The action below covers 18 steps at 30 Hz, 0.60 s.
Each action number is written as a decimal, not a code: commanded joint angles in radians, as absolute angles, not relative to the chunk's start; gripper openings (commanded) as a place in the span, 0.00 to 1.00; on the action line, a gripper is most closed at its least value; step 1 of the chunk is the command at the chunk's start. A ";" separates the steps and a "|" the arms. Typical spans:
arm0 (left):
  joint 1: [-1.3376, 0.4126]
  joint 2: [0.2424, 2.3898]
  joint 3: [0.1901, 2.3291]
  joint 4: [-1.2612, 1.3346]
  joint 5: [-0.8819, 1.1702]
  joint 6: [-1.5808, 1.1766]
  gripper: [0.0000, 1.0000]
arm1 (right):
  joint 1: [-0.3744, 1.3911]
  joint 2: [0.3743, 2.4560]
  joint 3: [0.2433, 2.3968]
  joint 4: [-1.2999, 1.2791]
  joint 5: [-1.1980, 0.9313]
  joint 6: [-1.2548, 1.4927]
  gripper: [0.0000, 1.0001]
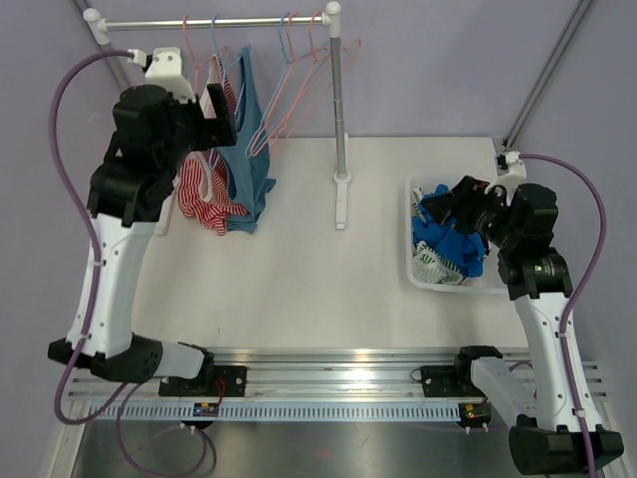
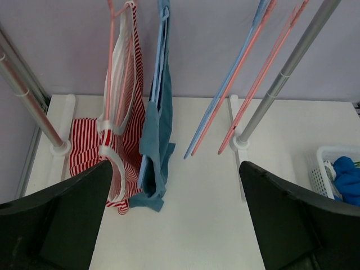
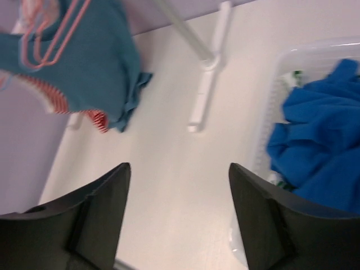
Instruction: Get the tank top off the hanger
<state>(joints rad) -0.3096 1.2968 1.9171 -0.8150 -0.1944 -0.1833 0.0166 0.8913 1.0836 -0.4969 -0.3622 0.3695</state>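
Observation:
A teal tank top (image 1: 251, 149) hangs on a blue hanger (image 2: 163, 34) at the left end of the rack rail (image 1: 214, 20). A red-and-white striped tank top (image 1: 204, 189) hangs beside it on a pink hanger (image 2: 111, 56). Both hems rest on the table. My left gripper (image 1: 221, 105) is open and empty, raised close in front of the two tops; its wrist view shows the teal top (image 2: 157, 140) and striped top (image 2: 126, 129) just beyond the left finger. My right gripper (image 1: 468, 204) is open and empty above the basket's left side.
Empty blue and pink hangers (image 1: 299, 70) hang further right on the rail. The rack's grey post (image 1: 338, 119) stands mid-table on a white foot. A white basket (image 1: 413, 239) with blue clothes (image 1: 453, 234) sits at the right.

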 commanded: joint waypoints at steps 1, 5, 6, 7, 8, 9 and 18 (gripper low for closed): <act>-0.301 1.413 2.058 -0.782 -0.157 -0.098 0.99 | 0.020 0.917 1.016 -0.343 -0.666 0.466 0.71; -0.287 1.590 2.270 -0.840 -0.184 -0.080 0.99 | 0.021 0.911 0.971 -0.348 -0.687 0.472 0.67; -0.282 1.655 2.310 -0.860 -0.195 -0.074 0.98 | 0.031 0.904 0.963 -0.344 -0.681 0.474 0.67; -0.281 1.678 2.366 -0.883 -0.198 -0.065 0.97 | 0.035 0.897 0.959 -0.344 -0.675 0.474 0.67; -0.276 1.695 2.378 -0.884 -0.201 -0.052 0.97 | 0.041 0.887 0.953 -0.344 -0.672 0.471 0.68; -0.264 1.721 2.381 -0.877 -0.198 -0.048 0.96 | 0.047 0.882 0.954 -0.350 -0.666 0.460 0.68; -0.167 1.828 2.385 -0.825 -0.026 -0.054 0.79 | 0.103 0.864 0.966 -0.365 -0.644 0.437 0.78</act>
